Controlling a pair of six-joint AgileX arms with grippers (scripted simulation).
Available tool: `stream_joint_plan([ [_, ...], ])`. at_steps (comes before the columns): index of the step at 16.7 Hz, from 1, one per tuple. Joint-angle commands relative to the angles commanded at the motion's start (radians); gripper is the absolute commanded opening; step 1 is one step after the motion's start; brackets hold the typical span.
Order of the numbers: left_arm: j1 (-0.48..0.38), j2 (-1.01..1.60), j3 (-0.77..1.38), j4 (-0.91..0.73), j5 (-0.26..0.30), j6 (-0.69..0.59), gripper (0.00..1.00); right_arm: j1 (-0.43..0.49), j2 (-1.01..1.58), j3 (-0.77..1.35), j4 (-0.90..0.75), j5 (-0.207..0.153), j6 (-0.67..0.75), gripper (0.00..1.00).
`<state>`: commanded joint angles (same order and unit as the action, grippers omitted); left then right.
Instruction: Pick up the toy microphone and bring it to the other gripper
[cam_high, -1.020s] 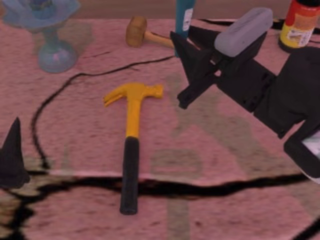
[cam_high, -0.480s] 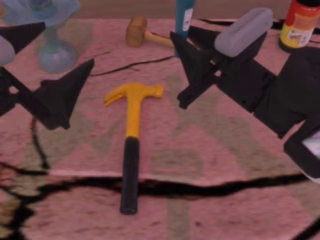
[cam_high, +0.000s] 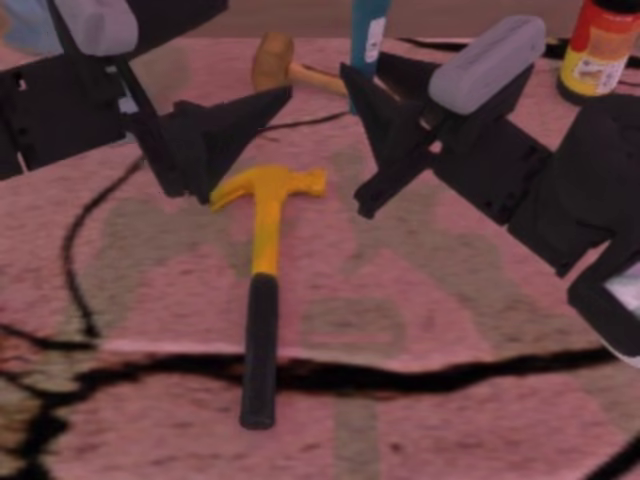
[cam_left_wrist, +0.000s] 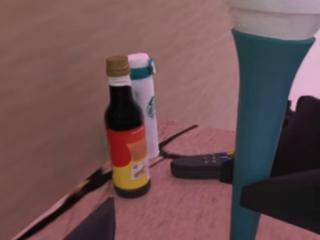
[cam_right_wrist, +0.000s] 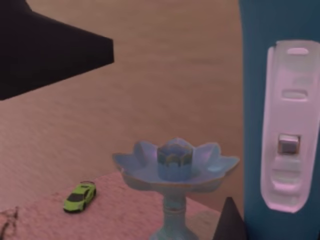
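The right gripper (cam_high: 385, 110) held the toy microphone (cam_high: 368, 35) by its teal handle while the left gripper (cam_high: 225, 130) (fingers spread) hung near, so the handover was due next.

Left tool (cam_high: 215, 140) spread open; right tool (cam_high: 385, 105) seemingly closed, both raised

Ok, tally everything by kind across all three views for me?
Hammers: 2, the yellow hammer and mallet
Bottles: 2, sauce bottle and white bottle
Microphone: 1
Remote: 1
Blue stand: 1
Toy car: 1
Total: 8
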<state>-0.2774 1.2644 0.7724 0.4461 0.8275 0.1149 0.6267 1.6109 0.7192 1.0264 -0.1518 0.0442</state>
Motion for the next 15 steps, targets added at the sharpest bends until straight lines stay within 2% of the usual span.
stream_joint_plan([
  [7, -0.011, 0.025, 0.015, 0.005, -0.004, 0.0, 1.0, 0.0, 0.0, 0.0, 0.0, 0.0, 0.0, 0.0],
  [15, -0.198, 0.281, 0.222, 0.064, -0.183, -0.01, 1.0, 0.0, 0.0, 0.0, 0.0, 0.0, 0.0, 0.0],
])
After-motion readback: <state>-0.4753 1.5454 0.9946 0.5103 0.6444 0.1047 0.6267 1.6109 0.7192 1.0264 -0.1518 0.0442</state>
